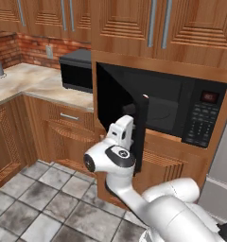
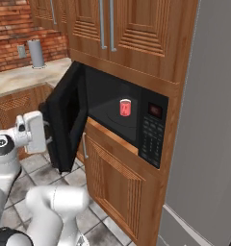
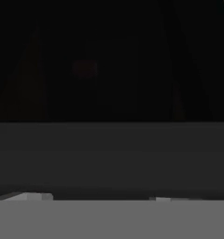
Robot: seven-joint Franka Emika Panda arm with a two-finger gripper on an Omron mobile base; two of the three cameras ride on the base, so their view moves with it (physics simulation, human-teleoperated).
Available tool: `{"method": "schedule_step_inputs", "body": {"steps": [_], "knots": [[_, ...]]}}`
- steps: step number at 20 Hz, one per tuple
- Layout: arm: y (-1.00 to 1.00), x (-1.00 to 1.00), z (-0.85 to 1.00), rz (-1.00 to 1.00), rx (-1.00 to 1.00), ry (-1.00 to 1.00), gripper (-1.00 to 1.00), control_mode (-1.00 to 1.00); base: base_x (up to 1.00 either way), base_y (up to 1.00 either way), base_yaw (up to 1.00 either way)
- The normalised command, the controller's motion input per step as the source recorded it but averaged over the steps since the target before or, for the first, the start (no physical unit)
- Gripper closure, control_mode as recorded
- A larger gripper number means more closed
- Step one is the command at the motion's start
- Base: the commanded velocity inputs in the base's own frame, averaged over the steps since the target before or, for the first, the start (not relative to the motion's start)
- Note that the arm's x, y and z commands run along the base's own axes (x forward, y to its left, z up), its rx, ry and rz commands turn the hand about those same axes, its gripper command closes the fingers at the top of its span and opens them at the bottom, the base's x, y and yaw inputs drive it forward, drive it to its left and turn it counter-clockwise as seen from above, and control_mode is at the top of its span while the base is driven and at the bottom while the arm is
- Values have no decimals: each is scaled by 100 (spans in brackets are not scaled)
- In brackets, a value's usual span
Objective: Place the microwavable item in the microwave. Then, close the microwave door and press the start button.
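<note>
The microwave (image 1: 181, 111) sits in wooden cabinetry, its keypad (image 2: 148, 132) and red display (image 1: 209, 97) on the right. The microwave door (image 1: 116, 111) stands swung out to the left, roughly square to the front. Inside, the small red cup (image 2: 125, 107) stands upright on the cavity floor. My gripper (image 1: 128, 113) is against the door's outer face near its free edge. The white hand (image 2: 35, 132) shows left of the door. The hand view is nearly black, so the fingers' spacing cannot be read.
A plain black box appliance (image 1: 75, 71) sits on the counter (image 1: 30, 82) left of the microwave. A grey canister (image 2: 35, 53) stands by the brick wall. A tall grey fridge (image 2: 209, 120) is on the right. Wooden cupboards (image 2: 115, 182) are below.
</note>
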Motion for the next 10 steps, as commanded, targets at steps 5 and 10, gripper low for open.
{"method": "schedule_step_inputs", "body": {"steps": [5,10], "knots": [[-100,30,14,4,8,0,-100,-100,0,0,0],[-100,32,16,4,7,0,-100,-100,0,0,0]]}}
